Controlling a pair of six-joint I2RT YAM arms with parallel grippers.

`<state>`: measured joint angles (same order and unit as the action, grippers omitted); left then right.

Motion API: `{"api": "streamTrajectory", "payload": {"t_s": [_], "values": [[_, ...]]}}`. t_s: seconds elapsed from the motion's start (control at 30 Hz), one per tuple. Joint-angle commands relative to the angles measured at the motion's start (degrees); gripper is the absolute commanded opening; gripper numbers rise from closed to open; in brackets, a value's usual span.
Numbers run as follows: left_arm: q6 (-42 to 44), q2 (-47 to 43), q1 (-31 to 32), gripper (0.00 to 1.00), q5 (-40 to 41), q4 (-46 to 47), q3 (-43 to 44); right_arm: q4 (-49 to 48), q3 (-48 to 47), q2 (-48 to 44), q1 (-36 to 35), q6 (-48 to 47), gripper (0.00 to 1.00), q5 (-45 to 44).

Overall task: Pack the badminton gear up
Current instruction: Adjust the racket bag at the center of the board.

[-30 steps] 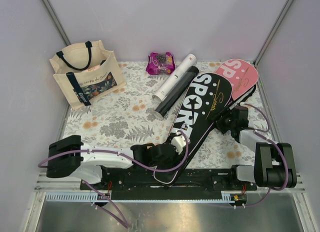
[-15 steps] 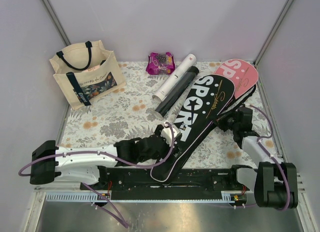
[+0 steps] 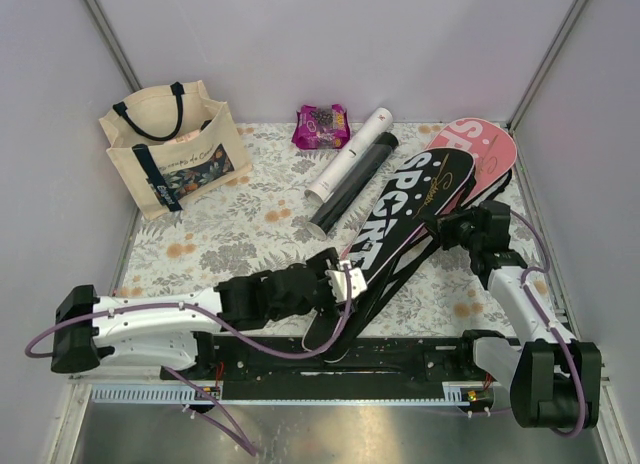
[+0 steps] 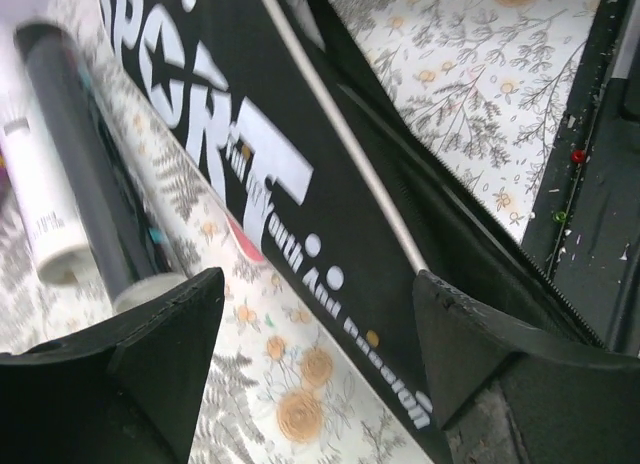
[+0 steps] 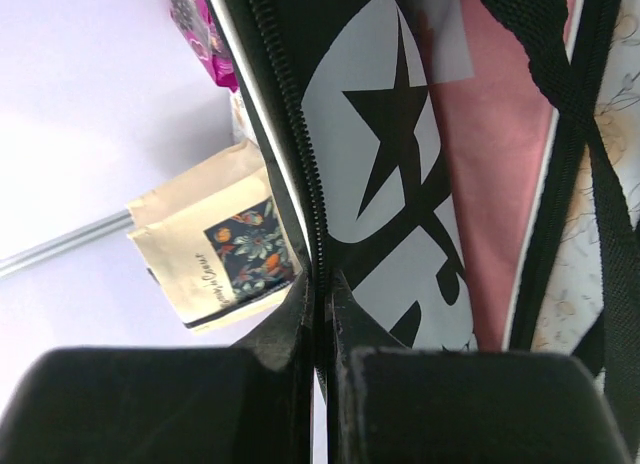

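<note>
black cover (image 3: 405, 216) tilted further | right hand (image 5: 322, 289) clenched on its edge | left hand (image 4: 315, 289) spread, apparently empty

A black cover (image 3: 420, 199) lettered white, a pink cover (image 3: 487, 144), a floral-patterned table (image 3: 250, 234).

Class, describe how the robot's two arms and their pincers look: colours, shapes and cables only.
The left arm and right arm have white link shells and chunky black joint housings, on a black base rail. A lilac cable loops loosely along each. The left pincer carries a pale metal plate; its fingers are broad matt black wedges. The right pincer is black too.
</note>
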<state>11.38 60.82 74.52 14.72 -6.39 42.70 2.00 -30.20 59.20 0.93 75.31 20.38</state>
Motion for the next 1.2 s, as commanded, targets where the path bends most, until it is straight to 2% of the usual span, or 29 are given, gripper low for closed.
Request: {"api": "streamTrajectory", "payload": {"t_s": [0.0, 0.17, 0.37, 0.5, 0.6, 0.67, 0.77, 0.8, 0.83, 0.9, 0.93, 1.0, 1.1, 1.13, 1.17], "values": [[11.2, 4.8, 3.4, 0.81, 0.8, 6.1, 5.6, -2.7, -4.4, -0.5, -0.7, 9.9, 0.00, -0.7], [13.9, 11.1, 8.2, 0.88, 2.5, 9.7, 7.8, -0.4, -5.7, -0.7, -0.6, 11.5, 0.00, -2.5], [13.8, 19.2, 9.8, 0.90, 12.8, 13.0, 9.3, -1.4, -4.4, -1.2, -2.6, 13.8, 0.00, -3.1], [16.5, 24.4, 9.8, 0.90, 17.2, 15.9, 9.9, -4.9, -3.3, -0.7, -2.7, 15.1, 0.00, -2.5], [17.0, 29.3, 9.7, 0.85, 19.9, 17.6, 10.7, -7.2, -2.7, -0.8, -2.7, 15.4, 0.00, -2.0], [16.7, 31.7, 9.6, 0.77, 22.3, 17.1, 12.1, -7.3, -2.7, -0.8, -2.7, 14.1, 0.00, -1.5], [14.3, 32.5, 9.2, 0.53, 22.5, 13.7, 14.0, -8.8, -2.0, -1.7, -2.7, 11.5, 0.02, -1.0], [13.3, 32.3, 8.9, 0.41, 22.1, 12.4, 14.7, -11.3, -1.5, -2.0, -2.8, 10.4, 0.05, -0.3], [12.2, 31.9, 8.5, 0.24, 22.3, 11.3, 15.1, -14.2, -0.3, -2.3, -2.7, 8.6, 0.09, 0.6], [10.1, 30.8, 7.3, 0.05, 20.1, 7.9, 16.2, -18.9, 1.2, -3.1, -2.7, 4.6, 0.15, 2.5], [8.5, 29.7, 6.4, 0.00, 18.4, 6.5, 16.6, -19.0, 1.5, -3.6, -2.8, 1.7, 0.23, 3.3], [6.1, 27.2, 4.3, 0.00, 14.5, 2.9, 17.1, -14.2, 0.1, -4.2, -2.8, -6.3, 0.35, 4.8], [2.3, 22.9, 1.3, 0.00, 7.6, 0.6, 16.9, -5.5, -2.2, -5.8, -2.8, -17.6, 0.40, 4.7], [1.2, 22.0, 0.4, 0.00, 6.1, -0.2, 17.2, -3.3, -2.6, -6.7, -2.7, -20.5, 0.46, 3.5], [0.1, 20.9, -0.4, 0.00, 4.5, -0.9, 17.2, -2.8, -2.4, -7.6, -2.7, -23.8, 0.58, 2.6]]}}
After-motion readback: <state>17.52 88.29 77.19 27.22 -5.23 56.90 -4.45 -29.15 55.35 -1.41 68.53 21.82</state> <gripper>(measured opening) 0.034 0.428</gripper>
